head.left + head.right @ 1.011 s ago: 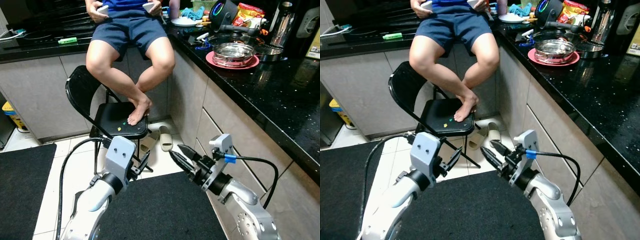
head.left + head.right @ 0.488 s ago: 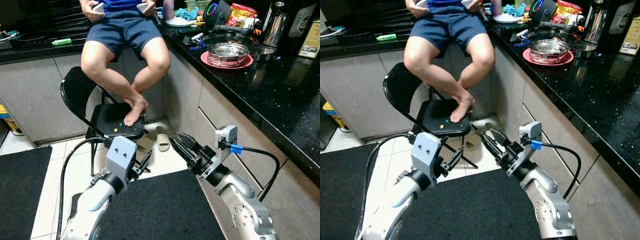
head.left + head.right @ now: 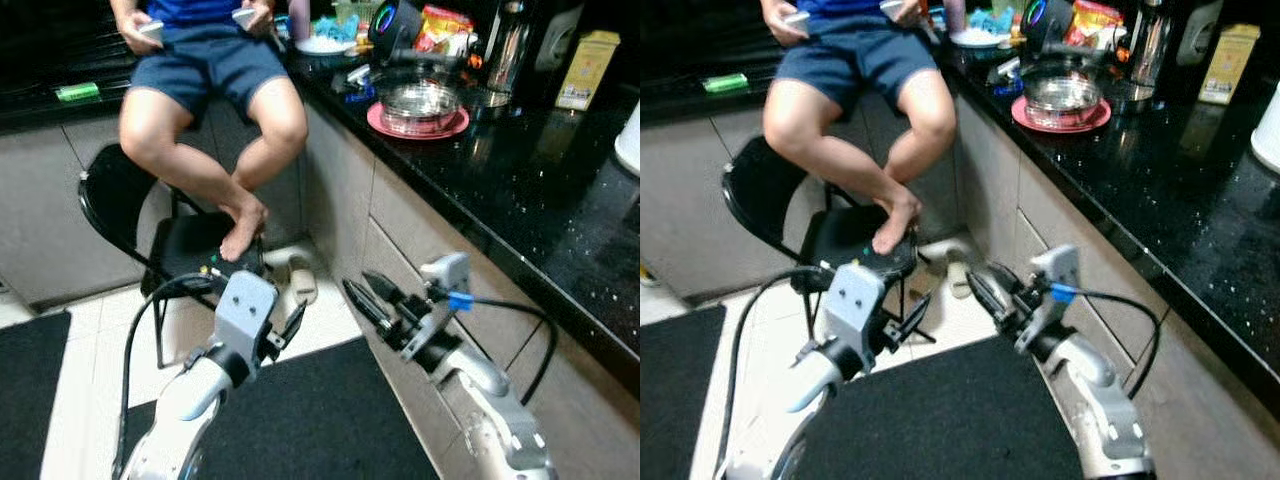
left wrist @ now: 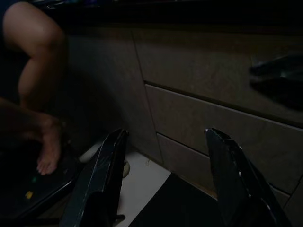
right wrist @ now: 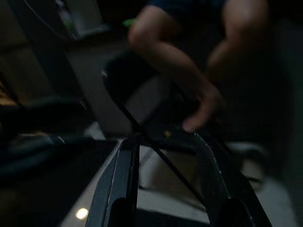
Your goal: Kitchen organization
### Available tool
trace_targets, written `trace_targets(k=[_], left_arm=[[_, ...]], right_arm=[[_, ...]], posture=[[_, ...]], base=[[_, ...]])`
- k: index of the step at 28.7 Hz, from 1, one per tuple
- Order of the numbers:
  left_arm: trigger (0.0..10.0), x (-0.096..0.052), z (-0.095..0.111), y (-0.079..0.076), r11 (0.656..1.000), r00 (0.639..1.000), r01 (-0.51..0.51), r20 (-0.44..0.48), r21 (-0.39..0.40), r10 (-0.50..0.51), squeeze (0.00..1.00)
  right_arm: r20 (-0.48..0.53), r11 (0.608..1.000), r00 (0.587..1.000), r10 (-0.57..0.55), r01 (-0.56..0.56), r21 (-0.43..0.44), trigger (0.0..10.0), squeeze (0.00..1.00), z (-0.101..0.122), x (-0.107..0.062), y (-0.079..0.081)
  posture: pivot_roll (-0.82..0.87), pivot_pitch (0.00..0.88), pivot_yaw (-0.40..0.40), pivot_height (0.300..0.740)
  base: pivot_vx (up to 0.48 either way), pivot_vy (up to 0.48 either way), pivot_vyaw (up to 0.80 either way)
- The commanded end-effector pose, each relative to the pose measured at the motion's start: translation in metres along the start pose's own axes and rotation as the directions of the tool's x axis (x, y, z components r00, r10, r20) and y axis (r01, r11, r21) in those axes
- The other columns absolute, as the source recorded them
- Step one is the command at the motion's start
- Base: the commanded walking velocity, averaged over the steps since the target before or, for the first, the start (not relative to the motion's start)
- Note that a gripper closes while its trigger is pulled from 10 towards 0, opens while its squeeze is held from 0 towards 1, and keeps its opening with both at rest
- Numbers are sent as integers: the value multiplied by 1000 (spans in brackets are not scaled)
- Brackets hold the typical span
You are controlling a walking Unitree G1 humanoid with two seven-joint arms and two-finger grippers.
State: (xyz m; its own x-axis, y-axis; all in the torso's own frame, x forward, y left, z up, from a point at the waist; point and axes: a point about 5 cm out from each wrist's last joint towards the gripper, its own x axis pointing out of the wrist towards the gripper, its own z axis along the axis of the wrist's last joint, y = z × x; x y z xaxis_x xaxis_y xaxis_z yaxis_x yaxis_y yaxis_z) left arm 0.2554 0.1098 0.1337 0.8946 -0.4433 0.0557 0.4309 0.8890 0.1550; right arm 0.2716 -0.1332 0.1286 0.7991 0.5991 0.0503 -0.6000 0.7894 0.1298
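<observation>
The black speckled countertop (image 3: 560, 190) ran along the robot's right and away toward the far corner, where a steel bowl (image 3: 416, 100) sat upright on a pink plate (image 3: 385, 122) among a yellow carton (image 3: 580, 68), a steel kettle (image 3: 505, 45) and snack packets (image 3: 445, 22). Below its edge, before the grey cabinet drawers (image 3: 395, 235), the right gripper (image 3: 368, 298) hung with fingers parted and empty, pointing away from the counter toward a person (image 3: 205, 60) seated barefoot on the far stretch of countertop, a foot on a black folding chair (image 3: 180, 250). The left gripper (image 3: 292, 322) was farther from the counter, fingers spread and holding nothing, over a white tiled floor (image 3: 85, 350) and a dark mat (image 3: 310, 420).

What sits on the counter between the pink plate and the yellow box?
In the left eye view, a steel kettle stands between the pink plate and the yellow box.
</observation>
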Motion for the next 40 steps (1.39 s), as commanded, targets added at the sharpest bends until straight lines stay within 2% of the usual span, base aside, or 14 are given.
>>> trace_targets(k=[1,8,15,40], left_arm=[[10000,1,-2,-1,1000,1000,15,-8,-1,-15,0],[10000,1,-2,-1,1000,1000,19,-10,1,-19,0],[10000,1,-2,-1,1000,1000,25,-13,3,-25,0],[10000,3,-3,1,999,999,40,-20,11,-40,0]], right_arm=[[-17,999,999,-39,38,-27,10000,0,-3,-6,-7],[-13,999,999,-39,39,-34,10000,0,-4,-7,-7],[7,999,999,-32,32,-5,10000,0,-4,-6,-6],[36,999,999,-25,24,37,10000,0,-6,-3,-5]], posture=[[-62,0,16,740],[-61,0,18,740],[-60,0,23,740],[-57,0,34,740]], base=[[304,0,0],[307,0,0],[307,0,765],[307,0,0]])
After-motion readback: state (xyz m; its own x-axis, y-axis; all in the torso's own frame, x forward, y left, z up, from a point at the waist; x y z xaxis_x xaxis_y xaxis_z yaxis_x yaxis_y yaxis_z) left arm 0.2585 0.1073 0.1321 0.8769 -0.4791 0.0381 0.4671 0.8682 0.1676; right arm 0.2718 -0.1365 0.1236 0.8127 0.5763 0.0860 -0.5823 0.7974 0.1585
